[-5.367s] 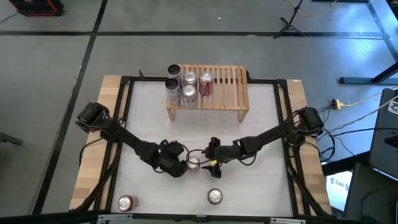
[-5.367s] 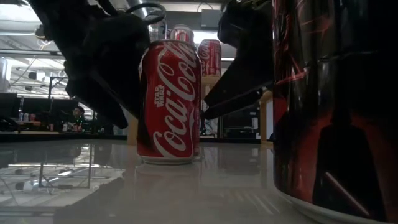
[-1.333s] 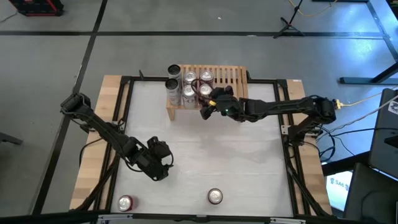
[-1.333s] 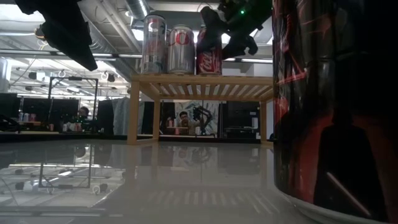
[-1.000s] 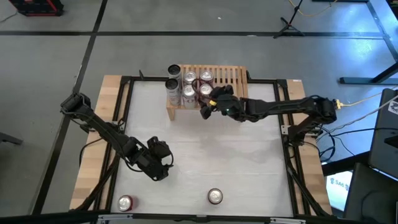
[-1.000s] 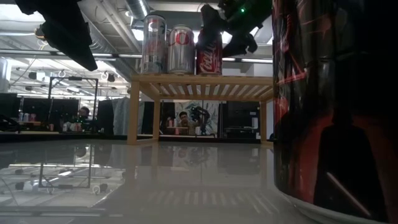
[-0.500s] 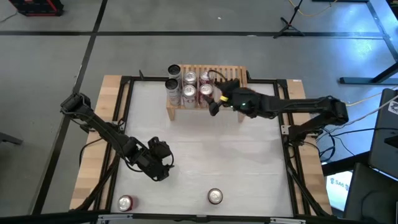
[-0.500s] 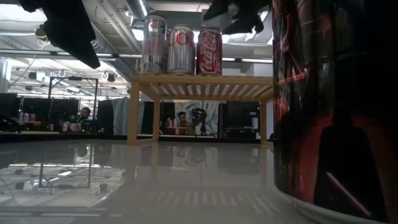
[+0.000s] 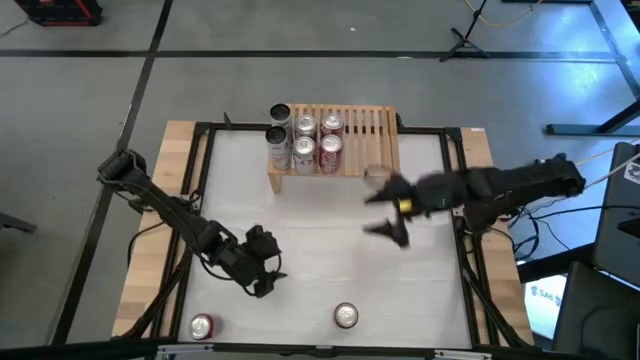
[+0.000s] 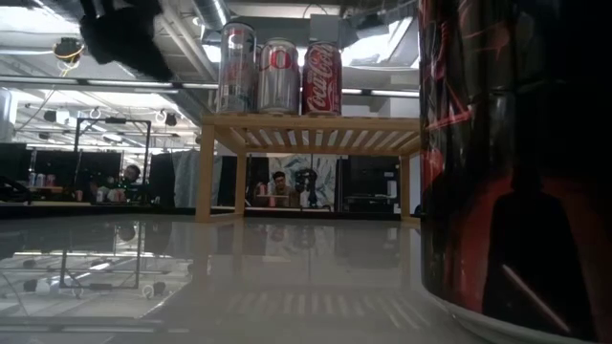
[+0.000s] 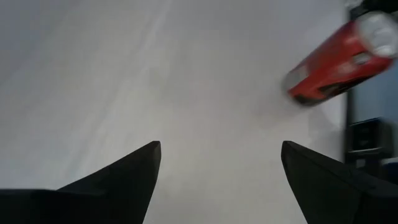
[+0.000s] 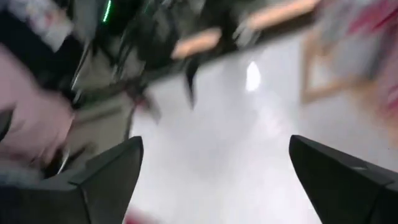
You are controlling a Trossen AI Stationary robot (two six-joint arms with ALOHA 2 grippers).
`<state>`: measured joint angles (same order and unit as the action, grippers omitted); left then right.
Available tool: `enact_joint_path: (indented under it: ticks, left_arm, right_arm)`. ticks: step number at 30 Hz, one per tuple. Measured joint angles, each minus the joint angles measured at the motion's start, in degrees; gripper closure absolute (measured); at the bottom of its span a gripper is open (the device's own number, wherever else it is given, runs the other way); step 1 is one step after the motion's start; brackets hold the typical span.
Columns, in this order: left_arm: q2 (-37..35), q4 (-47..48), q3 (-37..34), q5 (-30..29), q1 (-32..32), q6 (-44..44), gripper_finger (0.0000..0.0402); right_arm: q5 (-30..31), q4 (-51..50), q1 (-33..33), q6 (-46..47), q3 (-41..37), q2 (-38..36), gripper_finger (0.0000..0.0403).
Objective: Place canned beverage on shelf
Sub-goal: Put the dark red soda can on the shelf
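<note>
- The shelf (image 9: 334, 142) now carries a red can (image 9: 329, 149) standing on its own in the front row, beside the silver cans (image 9: 304, 151); half a second ago the right gripper was over it, so the placement looks finished.
- The low view agrees: the red can (image 10: 321, 78) stands upright on the slatted top (image 10: 311, 122), third along from the left leg, close beside its silver neighbour, with no finger near it.
- The right gripper (image 9: 393, 214) has swung well clear of the shelf and is over bare table (image 9: 330, 240) to the shelf's right front; its fingers are spread apart and hold nothing, as its own wrist view also shows.
- The left gripper (image 9: 265, 272) has risen and shifted a little, above the near left part of the table; its fingers are apart and empty, and its wrist view looks toward a red can (image 11: 339, 65) standing ahead of it.
- Two more cans wait at the near edge, a red one (image 9: 202, 325) and a silver-topped one (image 9: 346, 315), so I judge a further pick is the next job.
- The shelf's right half is bare of cans, leaving room.
</note>
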<state>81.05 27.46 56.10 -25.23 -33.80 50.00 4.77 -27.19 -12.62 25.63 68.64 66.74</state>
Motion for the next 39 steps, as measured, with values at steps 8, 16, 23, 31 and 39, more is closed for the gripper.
enact_joint_path:
  ticks: [8,16,23,31,39]
  left_arm:
    - [1.98,-12.95,0.00,2.10,0.00,0.99,0.0079]
    - [9.04,-21.46,0.89,5.57,-0.39,9.60,0.0083]
    - [16.57,-21.60,4.22,4.74,-1.52,12.70,0.0095]
    - [24.78,-26.62,7.01,4.63,-2.40,15.46,0.0096]
    - [32.62,-44.37,6.95,1.84,-3.37,14.37,0.0096]
  right_arm:
    - [4.82,-12.63,-18.52,10.92,-0.02,3.22,0.0010]
    - [16.11,-12.45,-33.58,19.23,-6.21,9.08,0.0010]
    - [21.21,10.92,-42.55,29.06,-20.85,13.45,0.0010]
    - [23.55,32.91,-42.70,24.02,-24.00,25.61,0.0010]
    - [25.63,48.86,-36.45,10.51,-23.90,35.76,0.0010]
